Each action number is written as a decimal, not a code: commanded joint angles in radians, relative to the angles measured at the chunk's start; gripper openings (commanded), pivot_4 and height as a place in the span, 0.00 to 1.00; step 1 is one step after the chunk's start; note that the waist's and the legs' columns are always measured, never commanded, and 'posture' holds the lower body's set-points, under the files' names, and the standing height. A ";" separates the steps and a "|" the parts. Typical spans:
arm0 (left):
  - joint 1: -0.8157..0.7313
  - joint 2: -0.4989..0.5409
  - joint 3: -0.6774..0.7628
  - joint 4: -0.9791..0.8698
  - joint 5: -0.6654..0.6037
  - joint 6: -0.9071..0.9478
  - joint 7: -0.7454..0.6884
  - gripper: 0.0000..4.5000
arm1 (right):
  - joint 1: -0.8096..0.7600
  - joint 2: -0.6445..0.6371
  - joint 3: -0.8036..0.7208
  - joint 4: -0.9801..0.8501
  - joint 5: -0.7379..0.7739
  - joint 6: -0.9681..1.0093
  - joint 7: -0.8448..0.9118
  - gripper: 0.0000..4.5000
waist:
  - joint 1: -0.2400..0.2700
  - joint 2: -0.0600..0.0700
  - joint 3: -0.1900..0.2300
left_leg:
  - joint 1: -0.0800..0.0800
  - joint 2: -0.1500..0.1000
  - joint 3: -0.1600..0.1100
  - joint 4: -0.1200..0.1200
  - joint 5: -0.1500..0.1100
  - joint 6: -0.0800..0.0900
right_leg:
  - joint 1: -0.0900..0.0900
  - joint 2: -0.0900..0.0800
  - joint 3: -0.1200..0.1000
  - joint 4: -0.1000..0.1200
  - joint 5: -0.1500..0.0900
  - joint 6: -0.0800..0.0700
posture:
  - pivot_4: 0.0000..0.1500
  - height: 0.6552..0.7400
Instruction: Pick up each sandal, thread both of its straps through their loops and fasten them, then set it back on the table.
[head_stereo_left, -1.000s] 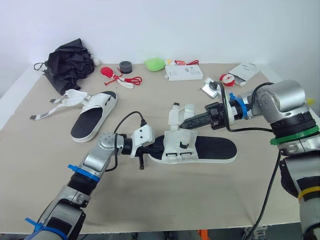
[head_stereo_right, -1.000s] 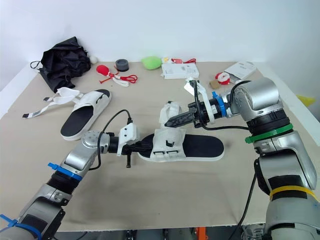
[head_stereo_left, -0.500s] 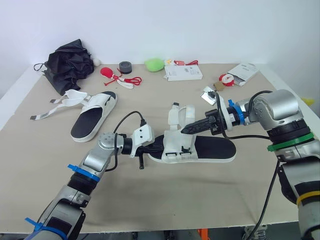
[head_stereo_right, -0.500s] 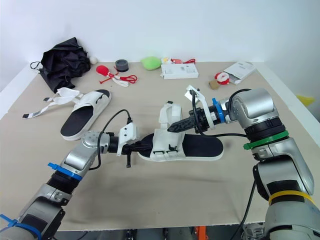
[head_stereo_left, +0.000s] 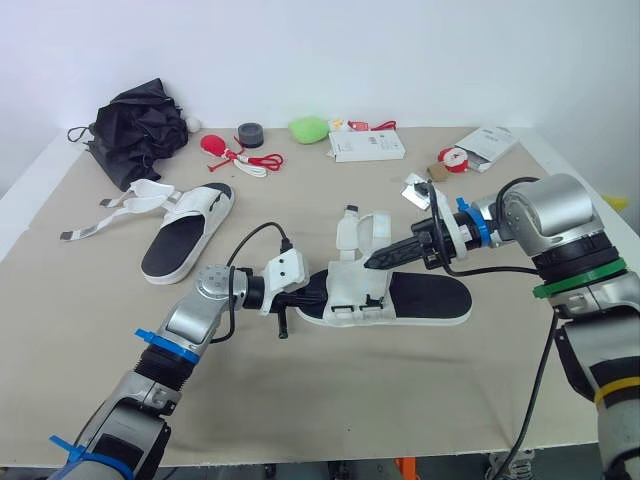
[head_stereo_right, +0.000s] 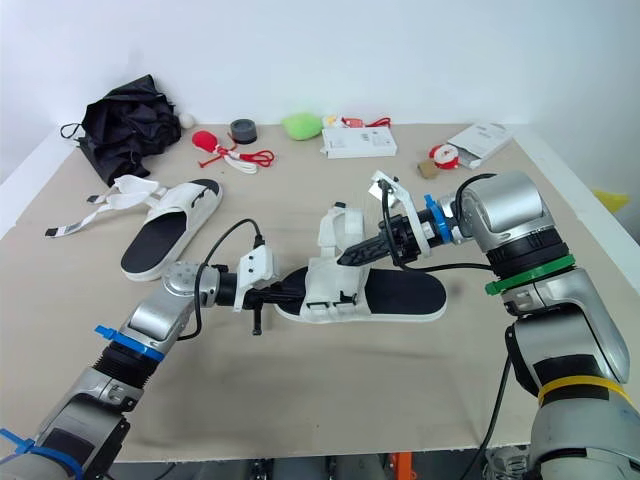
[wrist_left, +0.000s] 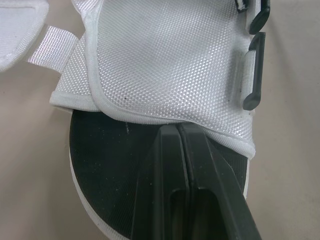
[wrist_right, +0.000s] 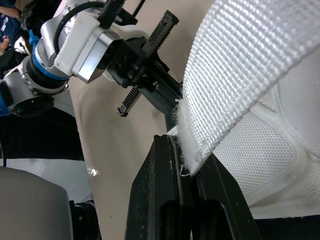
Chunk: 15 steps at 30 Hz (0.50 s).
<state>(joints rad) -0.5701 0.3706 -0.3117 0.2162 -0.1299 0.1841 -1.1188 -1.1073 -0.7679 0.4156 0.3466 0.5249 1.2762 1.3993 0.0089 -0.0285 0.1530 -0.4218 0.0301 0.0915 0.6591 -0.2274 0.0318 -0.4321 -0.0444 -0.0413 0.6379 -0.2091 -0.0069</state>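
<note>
Right claw (head_stereo_left: 372, 262) closed on the frayed end of a white webbing strap (wrist_right: 240, 65), reaching in over the near sandal (head_stereo_left: 430, 298) from its heel side; left claw (head_stereo_left: 303, 297) with its fingers (wrist_left: 167, 165) pressed together, tips on the black footbed at the hem of the upper (wrist_left: 160, 55), though whether any fabric is nipped between them cannot be told; the worktop (head_stereo_left: 330, 400) carries both sandals, the near one lying flat between the two claws at its middle, the far sandal (head_stereo_left: 185, 235) well apart toward the robot's left with its loose straps (head_stereo_left: 100, 225) trailing across the surface, neither yet fastened; black cloth (head_stereo_left: 140, 125) and small clutter lie along the back edge, clear of the work. Handling, as a judgement: the sandal is light and would slide under a pull, so the toe end needs bracing while the strap is drawn; the sole looks fairly stiff and is the sound place to hold or press; the mesh upper is soft and will buckle if pushed; the strap is limp and frayed, best gripped close to its tip so that a short, straight stub leads; the black loops (wrist_left: 252, 75) at the upper's side appear rigid and narrow, so the tip must enter flat, not twisted.
</note>
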 joint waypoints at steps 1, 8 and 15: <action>0.048 0.017 -0.054 0.052 0.041 0.055 -0.009 0.00 | -0.037 -0.004 -0.024 -0.027 0.024 0.023 0.029 0.01 | 0.000 0.000 0.000 | 0.000 0.000 0.000 0.000 0.000 0.000 | 0.000 0.000 0.000 0.000 0.000 0.000 | 1.00 1.00; 0.053 0.017 -0.055 0.051 0.043 0.056 -0.006 0.00 | -0.053 0.003 -0.037 -0.007 0.024 0.031 0.026 0.01 | 0.000 0.000 0.000 | 0.000 0.000 0.000 0.003 0.000 0.000 | -0.001 0.000 0.001 0.004 0.000 -0.001 | 1.00 1.00; 0.059 0.017 -0.057 0.047 0.043 0.057 -0.004 0.00 | -0.087 0.037 -0.068 0.043 0.025 0.034 0.012 0.01 | 0.000 0.000 0.000 | 0.000 0.000 0.000 0.005 0.000 0.000 | -0.002 0.000 0.001 0.008 -0.001 -0.002 | 1.00 1.00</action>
<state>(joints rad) -0.5616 0.3715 -0.3085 0.2152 -0.1298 0.1959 -1.1066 -1.1623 -0.7302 0.3869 0.3806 0.5371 1.3066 1.4113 0.0086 -0.0284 0.1529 -0.4217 0.0303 0.0917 0.6646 -0.2274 0.0318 -0.4343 -0.0444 -0.0401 0.6464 -0.2104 -0.0089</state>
